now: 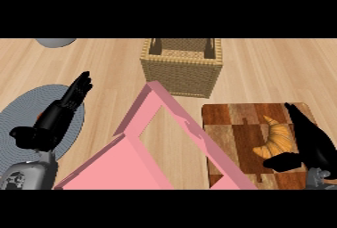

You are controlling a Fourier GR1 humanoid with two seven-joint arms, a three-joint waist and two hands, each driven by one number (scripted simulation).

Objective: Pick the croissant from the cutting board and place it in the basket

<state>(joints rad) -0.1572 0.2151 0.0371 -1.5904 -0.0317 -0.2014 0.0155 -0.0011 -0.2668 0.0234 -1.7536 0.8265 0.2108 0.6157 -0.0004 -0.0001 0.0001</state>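
A golden croissant (277, 139) lies on the wooden cutting board (230, 133) at the right. My right hand (314, 143) stands just right of the croissant, fingers straight and pointing away, thumb (281, 161) reaching under the croissant's near end. It looks open, touching or nearly touching the croissant. The woven basket (183, 73) stands at the back centre, its inside partly in sight from here. My left hand (63, 111) rests open at the left, fingers pointing up over a mat.
A pink frame-like object (164, 142) runs across the centre between the hands, close to the board's left edge. A round grey-blue mat (23, 109) lies at the left. A grey object (56, 42) shows at the top left edge.
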